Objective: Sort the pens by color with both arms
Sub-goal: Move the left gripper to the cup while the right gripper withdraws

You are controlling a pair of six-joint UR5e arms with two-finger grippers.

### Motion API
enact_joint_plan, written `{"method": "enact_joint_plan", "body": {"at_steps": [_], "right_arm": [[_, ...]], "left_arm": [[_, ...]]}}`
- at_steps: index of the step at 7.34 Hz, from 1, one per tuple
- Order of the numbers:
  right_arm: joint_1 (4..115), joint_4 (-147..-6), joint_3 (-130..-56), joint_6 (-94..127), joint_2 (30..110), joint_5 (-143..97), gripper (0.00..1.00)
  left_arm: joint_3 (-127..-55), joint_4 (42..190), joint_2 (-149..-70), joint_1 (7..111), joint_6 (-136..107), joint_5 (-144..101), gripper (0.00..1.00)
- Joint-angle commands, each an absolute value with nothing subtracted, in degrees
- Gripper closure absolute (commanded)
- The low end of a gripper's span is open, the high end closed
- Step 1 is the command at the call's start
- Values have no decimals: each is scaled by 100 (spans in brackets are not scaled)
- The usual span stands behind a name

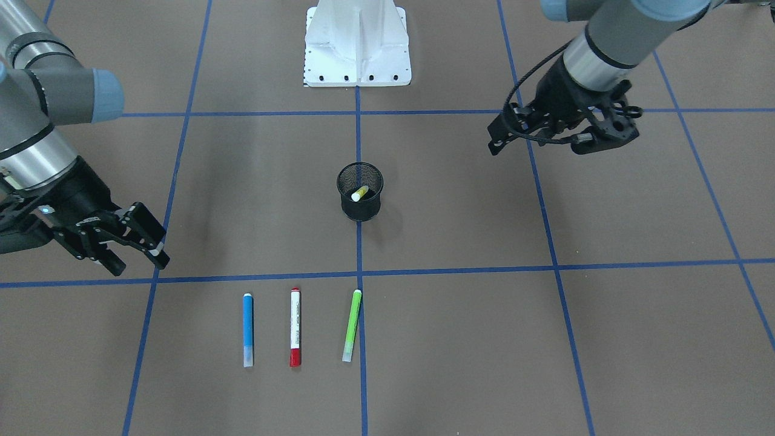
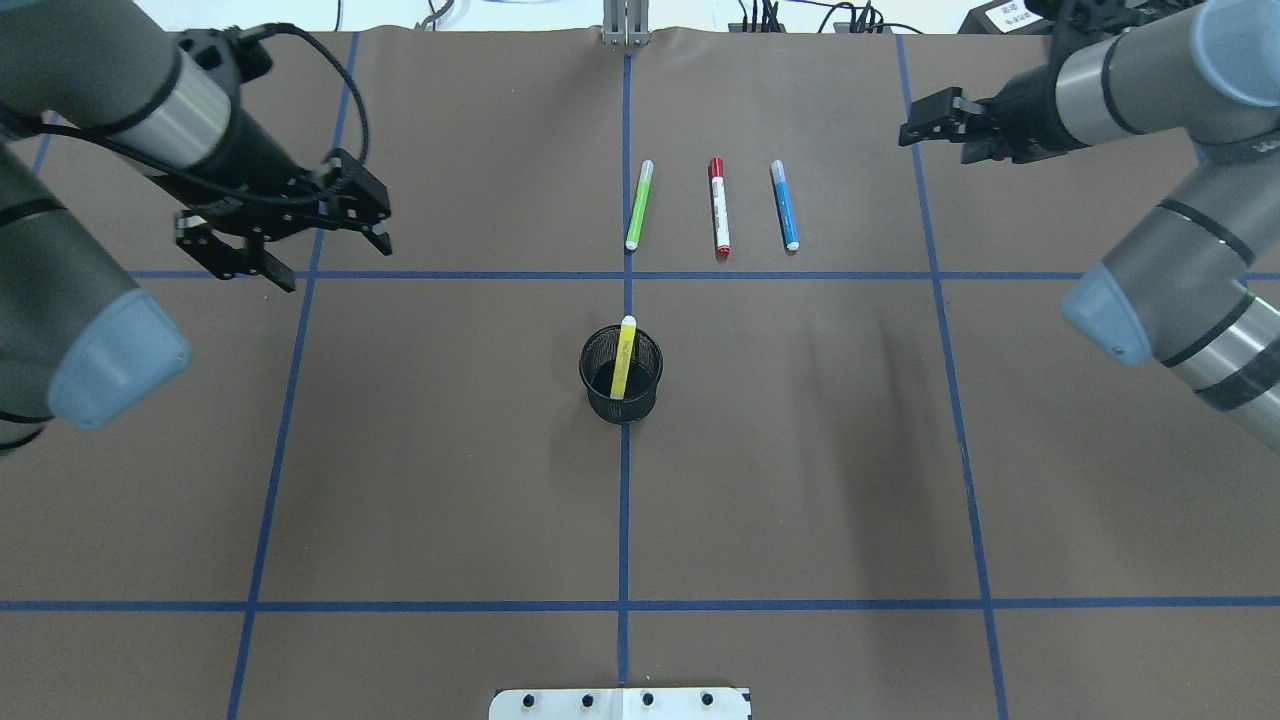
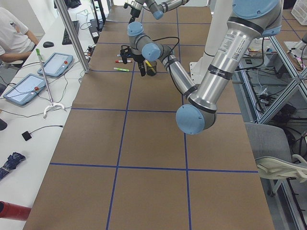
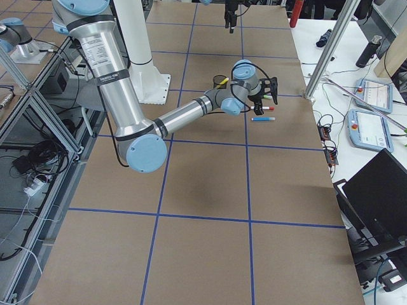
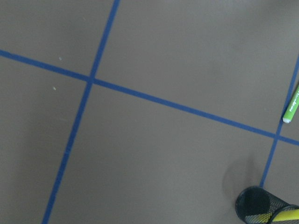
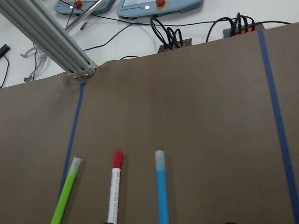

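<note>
Nearest the robot's base, the black mesh cup stands at the middle of the desk, and the yellow pen is held in it, leaning on the far rim. Beyond the cup, the light green pen, the red-ended pen and the blue pen are laid side by side in a row, apart from one another. Three of the four pens are therefore judged sorted, and the yellow pen is judged not yet taken out.

The left end effector and the right end effector are both seen spread open and empty, well apart from the pens.

In the overhead view the yellow pen's full length is shown, while only its capped top is shown in the front-facing view. The cables and control tablets past the desk's far edge are shown in the right wrist view, where the cup is not seen.
</note>
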State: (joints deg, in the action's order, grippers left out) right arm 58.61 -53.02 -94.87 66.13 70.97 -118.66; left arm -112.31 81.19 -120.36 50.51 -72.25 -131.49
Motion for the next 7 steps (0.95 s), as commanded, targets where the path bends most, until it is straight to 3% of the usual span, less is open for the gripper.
{"method": "enact_joint_plan", "body": {"at_steps": [1,4,7], "right_arm": [[6274,-5317,-9457,6557,7688,-12094,1],[6801,-5474,-9326,5708,8007,-12995,1],[7171,-7009,-9343,3462,7928,-13192,1]], "left_arm": [[-10473,8086,-12907,4493,-7409,-12946,1],[-9389,8086,-13674,4131,-6911,-12762,2],[-8450,8086,-14236,4131,-5909,-12814,5]]}}
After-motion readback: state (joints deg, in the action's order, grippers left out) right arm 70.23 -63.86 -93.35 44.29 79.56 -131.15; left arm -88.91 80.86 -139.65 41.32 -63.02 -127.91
